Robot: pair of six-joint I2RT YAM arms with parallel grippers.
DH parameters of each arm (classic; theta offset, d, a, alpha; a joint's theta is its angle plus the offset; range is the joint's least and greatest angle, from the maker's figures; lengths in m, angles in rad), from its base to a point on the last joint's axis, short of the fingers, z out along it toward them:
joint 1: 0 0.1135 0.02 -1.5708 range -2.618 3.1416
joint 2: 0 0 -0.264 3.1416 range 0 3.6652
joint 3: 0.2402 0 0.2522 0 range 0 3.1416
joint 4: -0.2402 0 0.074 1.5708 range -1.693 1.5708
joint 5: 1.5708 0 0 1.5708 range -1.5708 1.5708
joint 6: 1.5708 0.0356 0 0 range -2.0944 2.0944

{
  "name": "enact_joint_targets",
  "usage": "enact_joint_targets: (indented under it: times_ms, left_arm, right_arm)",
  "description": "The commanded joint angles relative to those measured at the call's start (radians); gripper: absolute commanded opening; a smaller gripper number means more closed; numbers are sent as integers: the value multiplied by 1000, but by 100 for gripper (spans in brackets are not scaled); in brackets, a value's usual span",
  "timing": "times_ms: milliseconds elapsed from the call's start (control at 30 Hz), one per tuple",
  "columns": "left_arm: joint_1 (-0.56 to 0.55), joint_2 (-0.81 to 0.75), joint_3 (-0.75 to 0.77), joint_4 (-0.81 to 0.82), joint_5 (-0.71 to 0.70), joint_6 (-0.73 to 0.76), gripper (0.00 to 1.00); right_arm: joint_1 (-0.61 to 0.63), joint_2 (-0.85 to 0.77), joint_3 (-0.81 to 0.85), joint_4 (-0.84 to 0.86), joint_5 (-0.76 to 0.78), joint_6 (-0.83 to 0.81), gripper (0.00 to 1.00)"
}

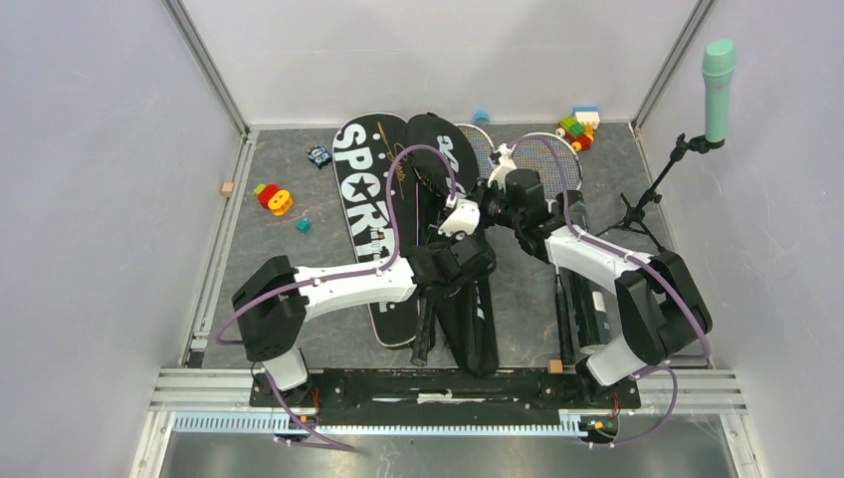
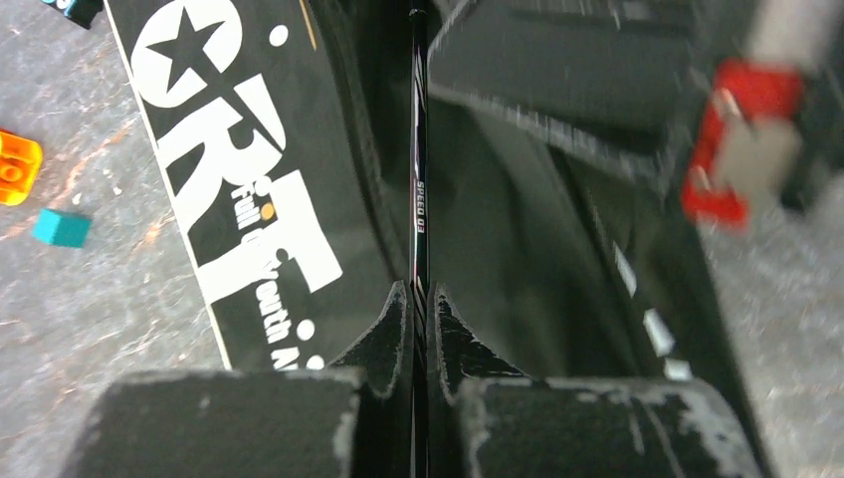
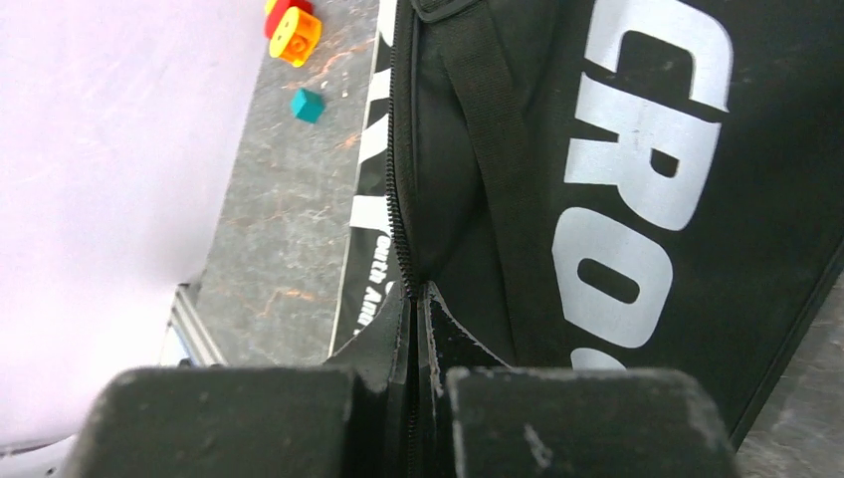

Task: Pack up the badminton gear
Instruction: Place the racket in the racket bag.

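Two black racket bags lie side by side, the "SPORT" bag on the left and the "CROSSWAY" bag beside it. My left gripper is shut on a thin black racket shaft that runs between the bags; from above it sits at mid-table. My right gripper is shut on the zipper edge of the CROSSWAY bag, just beyond the left one. Stringed racket heads show behind the right arm. A long black tube lies at the right.
A mint-green microphone on a black stand is at the far right. Coloured toy blocks lie at the left and at the back right, with a teal cube near the SPORT bag. White walls close in three sides.
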Motion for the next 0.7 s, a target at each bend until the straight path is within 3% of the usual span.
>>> enact_joint_targets:
  times_ms: [0, 200, 400, 533, 667]
  left_arm:
    - [44, 27, -14, 314, -84, -52, 2]
    - [60, 84, -45, 599, -141, -24, 2]
    - [76, 130, -132, 841, -210, -49, 2]
    - [76, 146, -135, 853, -231, -137, 2]
    - [76, 115, -139, 832, -150, -186, 2]
  right_arm:
    - [-2, -78, -20, 119, -149, 113, 0]
    - [-7, -100, -89, 177, -306, 220, 0]
    - [-6, -151, -158, 232, -342, 297, 0]
    - [-6, -191, -229, 309, -342, 383, 0]
    - [-13, -183, -232, 261, -317, 359, 0]
